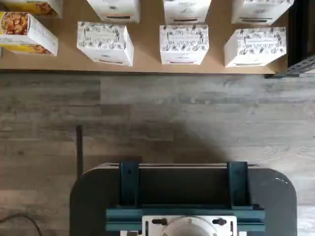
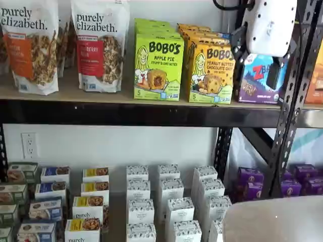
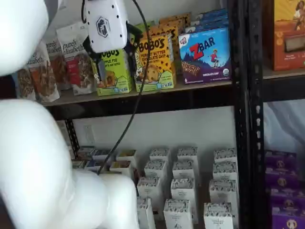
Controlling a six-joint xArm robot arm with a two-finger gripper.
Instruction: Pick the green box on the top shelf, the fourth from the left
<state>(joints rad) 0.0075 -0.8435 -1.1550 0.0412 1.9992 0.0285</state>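
Note:
The green box [image 2: 158,65] is a lime-green Bobo's Apple Pie carton standing upright on the top shelf [image 2: 126,114], with more green cartons behind it. In a shelf view it is partly covered by the gripper's white body [image 3: 113,74]. The gripper [image 2: 255,70] hangs in front of the shelf, to the right of the green box and before the blue ZBar box. In a shelf view the gripper [image 3: 114,57] overlaps the green box's top. Its two black fingers stand apart with a gap, holding nothing. The wrist view shows neither the green box nor the fingers.
A yellow-orange Bobo's box [image 2: 209,70] stands right beside the green one, then the ZBar box [image 2: 257,83]. Granola bags [image 2: 98,45] stand to its left. A black upright [image 2: 290,101] is at the right. White patterned boxes [image 1: 183,44] fill the lower shelf.

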